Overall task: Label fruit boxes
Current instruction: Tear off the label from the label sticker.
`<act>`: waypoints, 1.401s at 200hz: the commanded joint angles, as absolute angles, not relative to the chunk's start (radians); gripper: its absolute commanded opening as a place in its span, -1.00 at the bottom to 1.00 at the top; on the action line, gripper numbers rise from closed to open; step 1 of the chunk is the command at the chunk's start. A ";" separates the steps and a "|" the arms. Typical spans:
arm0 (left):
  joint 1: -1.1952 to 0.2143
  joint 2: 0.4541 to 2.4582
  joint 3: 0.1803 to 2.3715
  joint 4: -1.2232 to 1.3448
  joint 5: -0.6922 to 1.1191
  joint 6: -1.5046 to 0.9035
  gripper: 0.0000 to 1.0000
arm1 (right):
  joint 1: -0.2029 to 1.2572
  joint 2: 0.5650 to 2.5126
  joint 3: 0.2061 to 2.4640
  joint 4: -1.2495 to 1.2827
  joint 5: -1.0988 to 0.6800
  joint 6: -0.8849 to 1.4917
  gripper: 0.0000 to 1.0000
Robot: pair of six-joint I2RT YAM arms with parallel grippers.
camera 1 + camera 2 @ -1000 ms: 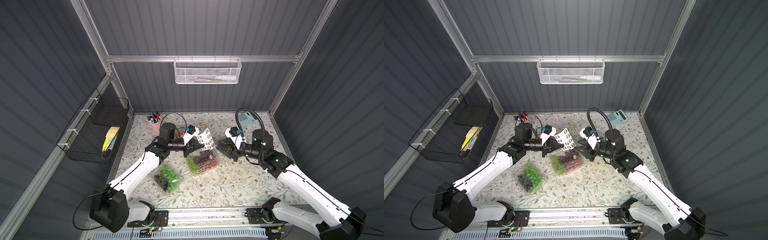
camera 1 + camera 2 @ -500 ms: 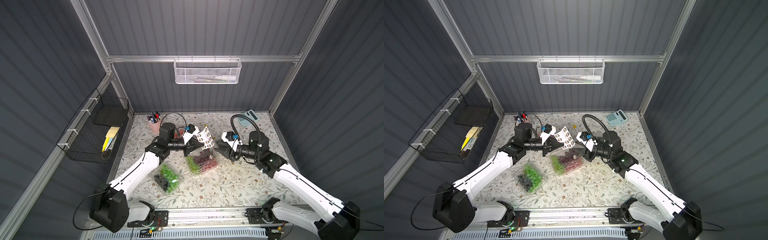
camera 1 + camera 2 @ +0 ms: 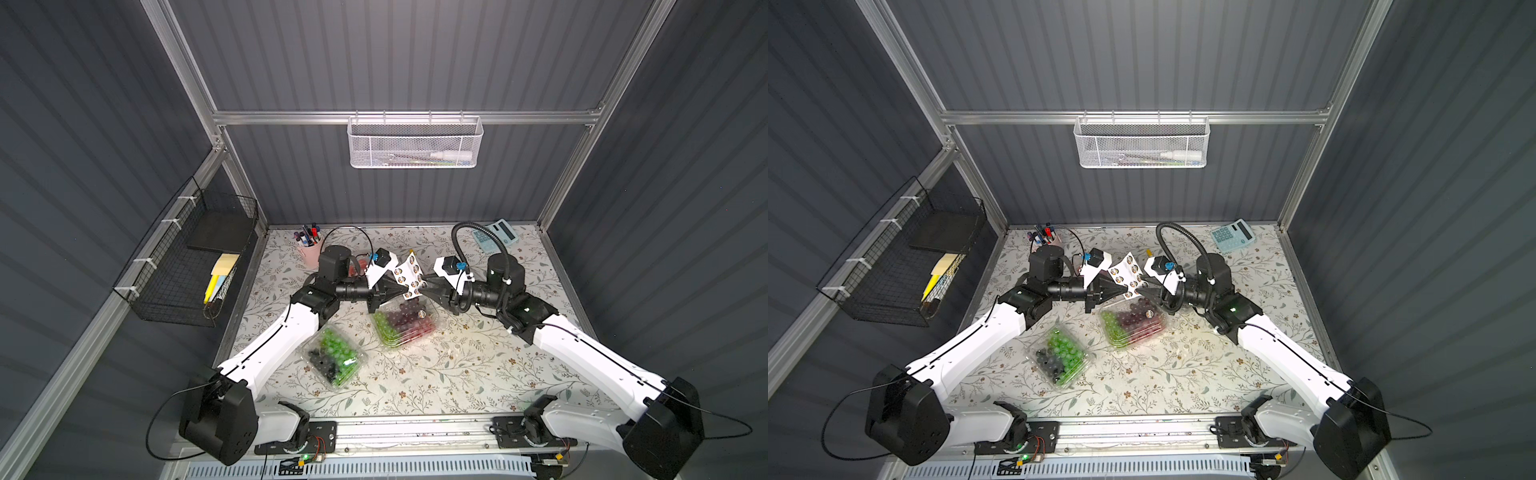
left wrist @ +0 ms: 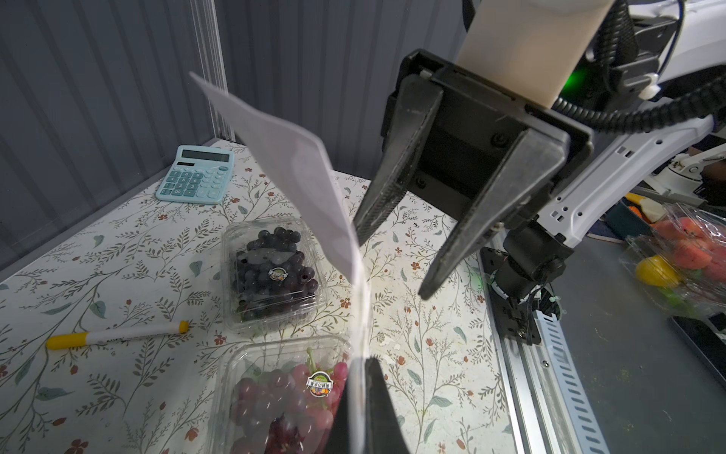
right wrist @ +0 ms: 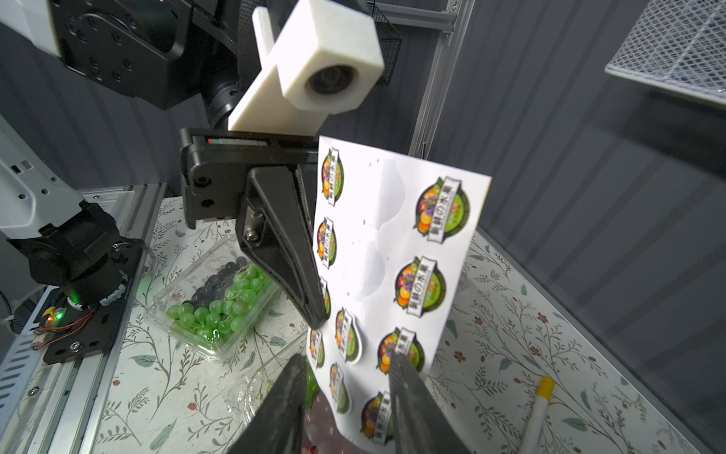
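The left gripper point(image 5: 319, 320) is clamped on the upright sticker sheet point(image 5: 377, 220); the right gripper point(image 5: 345, 363) straddles its edge, fingers point(image 5: 416, 408) apart. Just below both fingertips lies the red-and-green grape box point(image 4: 275, 401), lid stickered. It looks light, thin-walled, slippery: press gently on the flat lid, hold by the rim. Farther past the fingers, the dark purple grape box point(image 4: 271, 271), stickered too; behind the left fingers, the green-and-black grape box point(image 5: 212, 306), no sticker showing.

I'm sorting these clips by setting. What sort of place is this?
Probably a lab robot cell staged as a desk: ribbed grey walls on an aluminium frame, a floral-covered table, and a hanging mesh basket.
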State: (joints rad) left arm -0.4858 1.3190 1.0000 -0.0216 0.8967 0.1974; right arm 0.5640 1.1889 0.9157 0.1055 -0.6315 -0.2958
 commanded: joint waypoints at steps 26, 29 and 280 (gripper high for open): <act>-0.493 1.301 1.002 -0.031 0.897 0.196 -1.00 | 0.571 1.206 0.957 0.144 -0.680 -0.288 -0.39; -0.492 1.302 1.002 -0.031 0.896 0.197 -1.00 | 0.571 1.207 0.958 0.144 -0.680 -0.289 -0.39; -0.492 1.345 1.023 0.018 0.812 0.025 -1.00 | 0.590 1.220 0.925 0.065 -0.701 -0.438 -1.00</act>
State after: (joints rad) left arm -0.4870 1.3293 1.0000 0.0021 0.8295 0.0620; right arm 0.5793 1.2369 0.9360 0.1001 -0.6930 -0.3946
